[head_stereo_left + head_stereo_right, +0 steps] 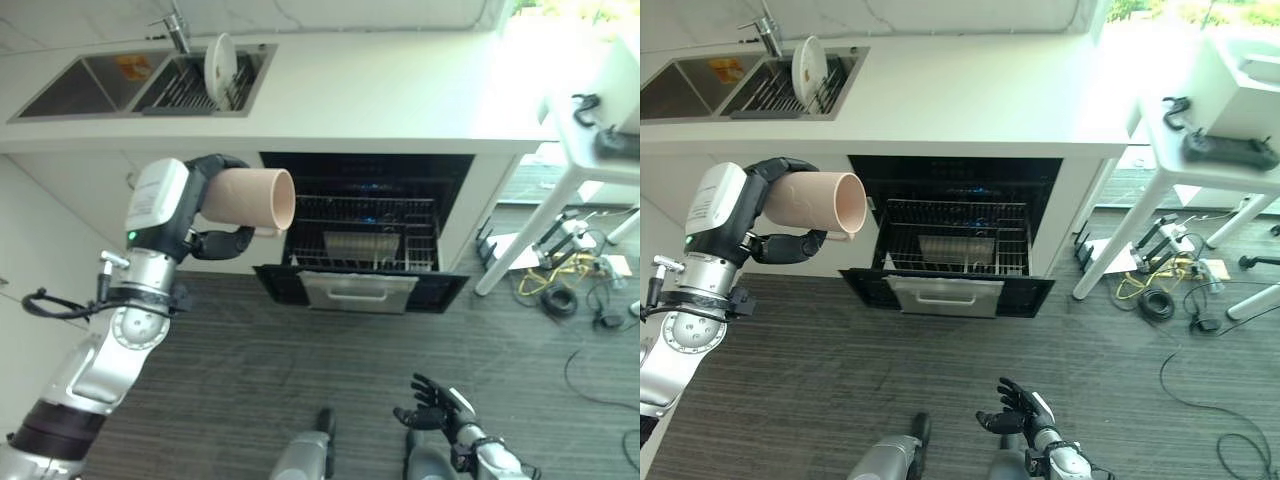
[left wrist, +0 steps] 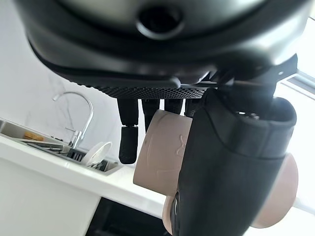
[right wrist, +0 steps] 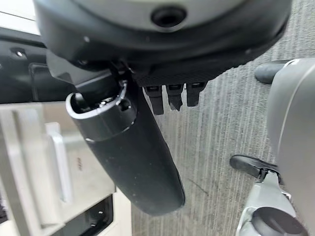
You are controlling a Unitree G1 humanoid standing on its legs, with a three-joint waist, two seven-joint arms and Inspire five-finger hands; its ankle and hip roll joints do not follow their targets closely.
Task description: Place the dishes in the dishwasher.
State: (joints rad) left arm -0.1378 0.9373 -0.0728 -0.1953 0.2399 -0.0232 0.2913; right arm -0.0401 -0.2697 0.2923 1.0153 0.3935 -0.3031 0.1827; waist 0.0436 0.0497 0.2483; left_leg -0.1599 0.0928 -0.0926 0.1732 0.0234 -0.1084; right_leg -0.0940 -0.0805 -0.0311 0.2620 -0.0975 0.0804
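The beige cup [image 1: 248, 198] looks matt and smooth, like plastic. The desk [image 1: 400, 95] is glossy white. The sink [image 1: 80, 88] is brushed metal, the dishwasher rack [image 1: 365, 235] dark wire, the floor [image 1: 250, 380] rough grey carpet.

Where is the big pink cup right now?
The cup is in the robot's left hand, held sideways in the air on the left, in front of the counter and just left of the open dishwasher.

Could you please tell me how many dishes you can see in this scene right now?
2: a beige cup held sideways in the left hand, and a white plate standing in the sink rack. The dishwasher rack may hide others.
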